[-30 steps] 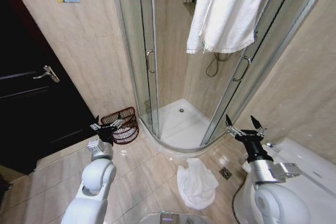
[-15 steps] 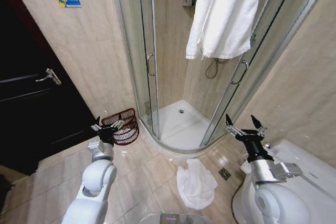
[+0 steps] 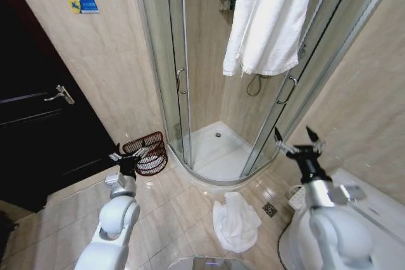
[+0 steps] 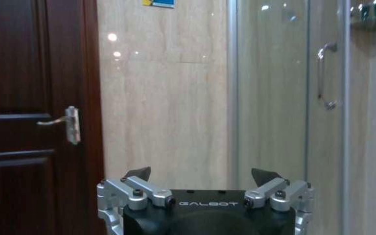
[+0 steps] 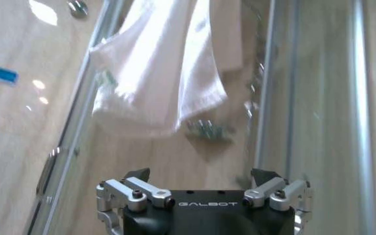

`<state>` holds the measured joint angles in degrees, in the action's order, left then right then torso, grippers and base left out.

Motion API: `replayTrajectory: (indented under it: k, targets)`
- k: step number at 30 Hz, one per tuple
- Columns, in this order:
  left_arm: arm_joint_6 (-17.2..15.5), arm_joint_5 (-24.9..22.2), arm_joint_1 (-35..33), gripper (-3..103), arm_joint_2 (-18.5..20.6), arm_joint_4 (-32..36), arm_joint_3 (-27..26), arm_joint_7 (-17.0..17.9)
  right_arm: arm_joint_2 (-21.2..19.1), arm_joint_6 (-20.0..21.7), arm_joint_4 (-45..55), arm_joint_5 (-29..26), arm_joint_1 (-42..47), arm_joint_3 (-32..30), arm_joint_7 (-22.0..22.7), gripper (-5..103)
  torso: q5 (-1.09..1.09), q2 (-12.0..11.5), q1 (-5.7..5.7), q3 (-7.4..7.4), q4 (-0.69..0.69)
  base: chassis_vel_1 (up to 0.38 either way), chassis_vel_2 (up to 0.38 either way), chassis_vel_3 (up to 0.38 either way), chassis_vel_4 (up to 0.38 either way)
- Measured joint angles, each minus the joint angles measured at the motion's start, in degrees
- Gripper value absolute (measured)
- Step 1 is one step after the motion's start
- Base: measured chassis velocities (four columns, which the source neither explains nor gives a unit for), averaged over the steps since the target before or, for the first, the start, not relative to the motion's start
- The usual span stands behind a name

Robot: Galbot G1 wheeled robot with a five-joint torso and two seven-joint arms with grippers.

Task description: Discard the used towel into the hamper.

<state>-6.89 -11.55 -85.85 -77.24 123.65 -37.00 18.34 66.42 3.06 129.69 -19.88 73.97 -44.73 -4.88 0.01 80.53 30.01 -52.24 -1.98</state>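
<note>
A crumpled white used towel (image 3: 235, 220) lies on the tiled floor in front of the shower. The hamper (image 3: 147, 152), a small round reddish-brown basket, stands by the wall left of the shower door. My left gripper (image 3: 128, 155) is raised and open just in front of the hamper, holding nothing; the left wrist view shows its open gripper (image 4: 201, 174) facing the wall. My right gripper (image 3: 297, 141) is raised at the right, open and empty, well above and right of the towel; in the right wrist view that gripper (image 5: 201, 174) points toward the shower glass.
A curved glass shower enclosure (image 3: 180, 80) stands ahead, with a white towel (image 3: 269, 17) hanging at its top. A dark wooden door (image 3: 38, 124) is at the left. A white toilet (image 3: 373, 213) sits at the lower right. A floor drain (image 3: 270, 208) is beside the used towel.
The head view has shifted slightly. My right gripper has risen and moved a little to the right. The left gripper, towel and hamper keep their places.
</note>
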Motion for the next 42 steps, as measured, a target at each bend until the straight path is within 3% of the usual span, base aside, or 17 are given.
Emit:
replayTrajectory:
  k: [2, 4, 13, 15, 19, 24, 31, 36, 42]
  targets:
    - [0.0, 0.2, -0.2, 100, 0.1, -0.2, -0.2, 0.0, -1.9, 1.0, -1.1, -2.4, -3.1, 0.0, 0.5, 100, 0.01, -0.1, -0.01, 0.02, -0.02, 0.0, 0.0, 0.0, 0.0]
    - [-0.2, 0.5, 0.0, 100, 0.6, -0.6, 0.2, -0.4, -6.2, 3.4, -2.7, -7.3, -9.1, -0.4, 2.9, 100, -0.03, -0.2, -0.06, 0.08, 0.05, 0.0, 0.0, 0.0, 0.0]
    - [0.3, 1.9, -1.7, 100, -0.1, -1.0, 0.4, -0.6, -15.8, 7.6, -5.5, -14.3, -22.2, 2.6, 7.2, 100, -0.01, -0.4, -0.2, 0.23, 0.06, 0.0, 0.0, 0.0, 0.0]
    - [0.8, 2.7, -2.8, 100, -0.7, -0.6, 0.1, -0.5, -18.4, 10.0, -5.9, -16.2, -28.2, 6.2, 7.9, 100, -0.03, -0.5, -0.22, 0.26, 0.03, 0.0, 0.0, 0.0, 0.0]
    - [0.9, 3.3, -3.8, 100, -1.6, 0.6, 0.0, -0.5, -21.4, 10.0, -9.1, -16.7, -37.1, 12.3, 8.2, 100, 0.0, -0.5, -0.25, 0.3, 0.02, 0.0, 0.0, 0.0, 0.0]
    - [0.9, 3.7, -4.4, 100, -2.1, 1.0, -0.3, -0.3, -23.0, 9.6, -12.0, -17.5, -45.5, 16.5, 8.4, 100, 0.01, -0.6, -0.28, 0.33, 0.05, 0.0, 0.0, 0.0, 0.0]
    - [1.2, 3.8, -5.9, 100, -2.0, 1.8, -1.9, -0.2, -25.3, 10.6, -16.9, -20.8, -65.8, 28.0, 9.3, 100, -0.05, -0.7, -0.33, 0.4, 0.06, 0.0, 0.0, 0.0, 0.0]
    - [1.2, 3.5, -5.9, 100, -1.5, 2.2, -2.5, -0.2, -24.2, 11.4, -22.5, -22.5, -77.6, 36.3, 11.1, 100, -0.04, -0.7, -0.35, 0.41, 0.04, 0.0, 0.0, 0.0, 0.0]
    - [1.5, 3.4, -5.9, 100, -1.6, 2.2, -2.8, -0.2, -21.7, 12.4, -28.0, -22.5, -85.8, 40.9, 13.9, 100, 0.0, -0.8, -0.35, 0.43, 0.06, 0.0, 0.0, 0.0, 0.0]
